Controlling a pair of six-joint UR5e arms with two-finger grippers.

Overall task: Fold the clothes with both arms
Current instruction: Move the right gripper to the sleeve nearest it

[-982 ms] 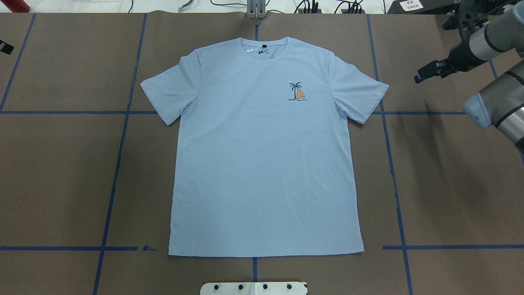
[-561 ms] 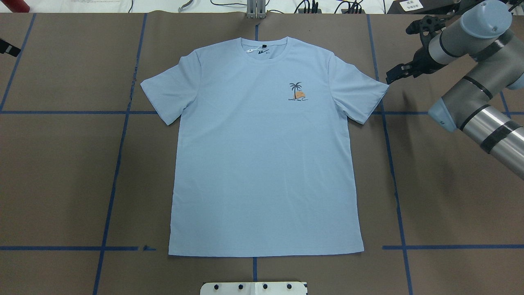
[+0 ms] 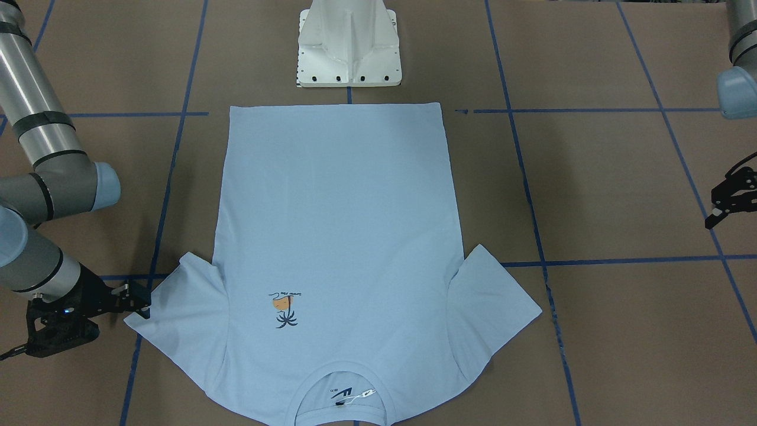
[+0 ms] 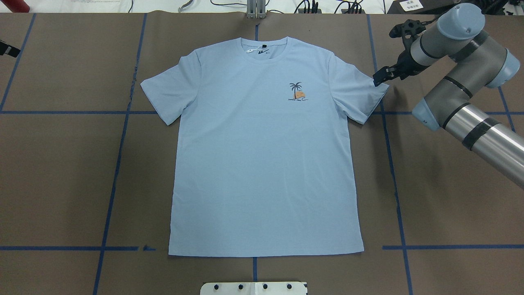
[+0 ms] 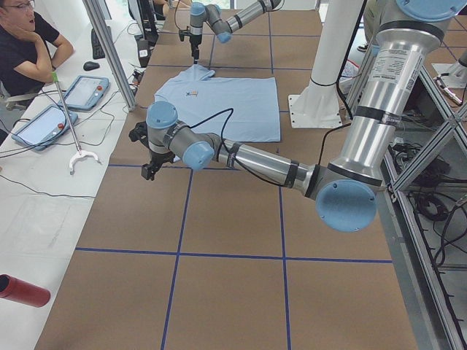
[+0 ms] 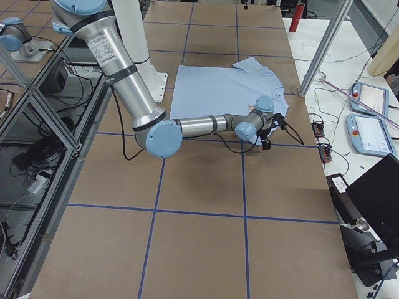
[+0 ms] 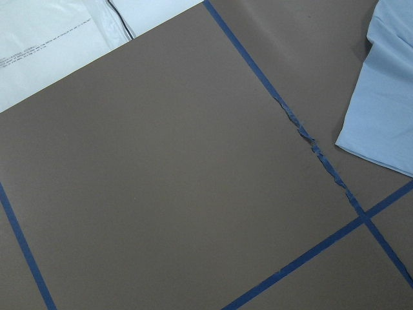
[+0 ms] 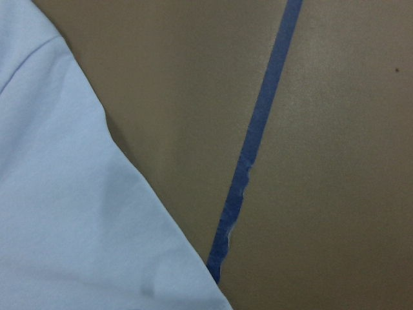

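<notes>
The clothes, one pale light-blue T-shirt (image 4: 262,164), lie flat and face up mid-table, neck away from the robot, palm print (image 4: 297,91) showing. My right gripper (image 4: 380,76) hovers at the outer tip of the shirt's right-hand sleeve (image 4: 360,94); in the front view this gripper (image 3: 135,300) looks open, holding nothing. The right wrist view has only the sleeve edge (image 8: 77,226) beside blue tape (image 8: 251,148). Far off the shirt's other side, my left gripper (image 3: 712,216) hangs open over bare table, barely inside the overhead view (image 4: 6,49). The other sleeve (image 7: 387,110) edges the left wrist view.
The brown table carries a grid of blue tape lines (image 4: 118,143). The white pedestal base (image 3: 349,47) stands by the shirt's hem. A person (image 5: 29,44) sits at a white bench with tablets (image 6: 368,112). A red cylinder (image 5: 22,290) lies at the bench's near end.
My right arm has swung in from the table's right edge, bringing its gripper leftward to the sleeve tip. The shirt has not moved, and the left gripper has barely shifted.
</notes>
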